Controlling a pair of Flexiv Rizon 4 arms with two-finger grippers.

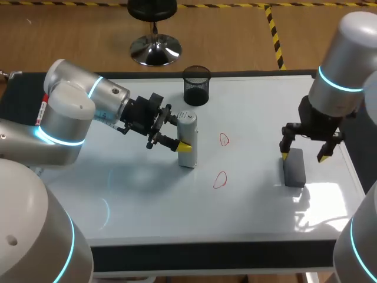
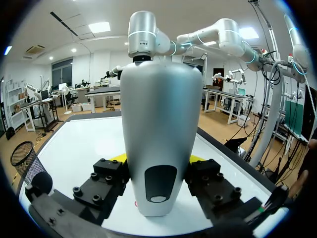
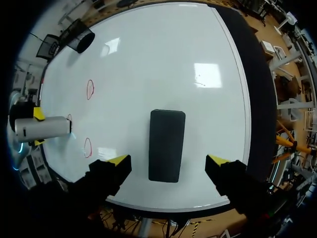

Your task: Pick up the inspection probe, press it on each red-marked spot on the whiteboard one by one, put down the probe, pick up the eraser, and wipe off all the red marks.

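My left gripper (image 1: 184,145) is shut on the grey inspection probe (image 1: 187,137), which stands upright with its lower end at the whiteboard (image 1: 147,200). In the left wrist view the probe (image 2: 158,124) fills the gap between the fingers of that gripper (image 2: 158,159). A red trace (image 2: 135,203) peeks out at its base. Two red marks (image 1: 224,139) (image 1: 220,180) lie to the probe's right. My right gripper (image 1: 303,155) hangs open just above the dark eraser (image 1: 294,167). In the right wrist view the eraser (image 3: 167,144) lies flat between the yellow tips of the right gripper (image 3: 168,161), untouched.
A black mesh cup (image 1: 196,85) stands at the back of the board, behind the probe. The board's right edge (image 1: 353,171) runs close to the eraser. From the right wrist the red marks (image 3: 90,89) (image 3: 87,147) and the probe (image 3: 42,127) lie to the left of the eraser.
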